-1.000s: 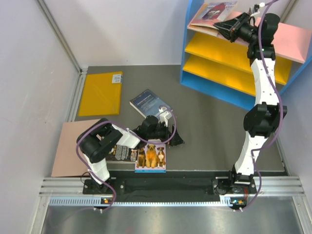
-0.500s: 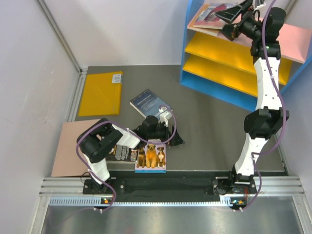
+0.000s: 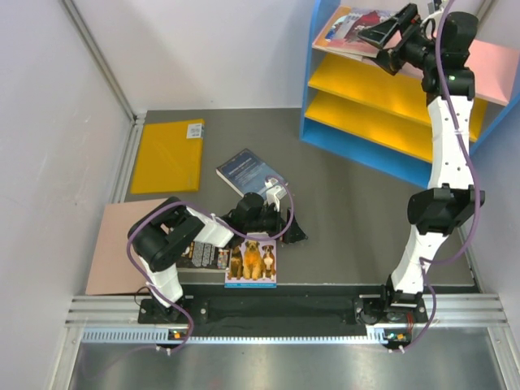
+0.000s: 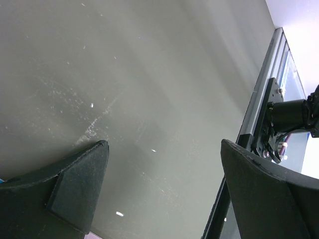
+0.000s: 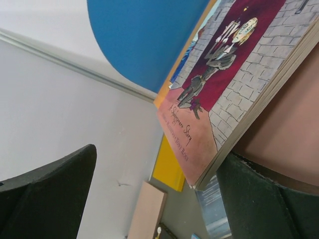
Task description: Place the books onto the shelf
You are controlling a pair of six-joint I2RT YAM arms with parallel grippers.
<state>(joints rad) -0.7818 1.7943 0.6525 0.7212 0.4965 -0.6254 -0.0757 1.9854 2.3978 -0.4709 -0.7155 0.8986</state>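
While the right end effector (image 5: pixel 158 157) is hovering at the top of the large shelf unit (image 3: pixel 374 158) with bright blue sides, a pink top board (image 3: pixel 491 65) and yellow inner shelves, its jaws are standing wide apart and gripping nothing. A thin red-and-white paperback (image 3: pixel 351 23), its cover showing a dark red patch on grey brick paving, is lying flat on the shelf's top at the left end. It is sitting just beside the right fingers (image 5: pixel 259 199); can't tell if they are touching it.

The left end effector (image 4: pixel 163 149) is sitting low over the grey surface (image 3: pixel 349 219), well apart from the shelf and down-left of it in the top view. Its jaws are spread wide too, with only bare surface showing between them.

Three more books are lying flat on the surface, all well apart from the shelf on its left:
- A dark navy paperback (image 3: pixel 248 172) is lying nearest the shelf.
- A blue paperback with three dogs (image 3: pixel 252 262) is lying farther out, by the near edge.
- A black paperback with white text (image 3: pixel 199 256) is lying farther from the shelf again, partly hidden under the left arm.

Another book, yellow with a white barcode label, and a plain pinkish-brown board (image 3: pixel 114 248) are lying farthest from the shelf, along the left wall.
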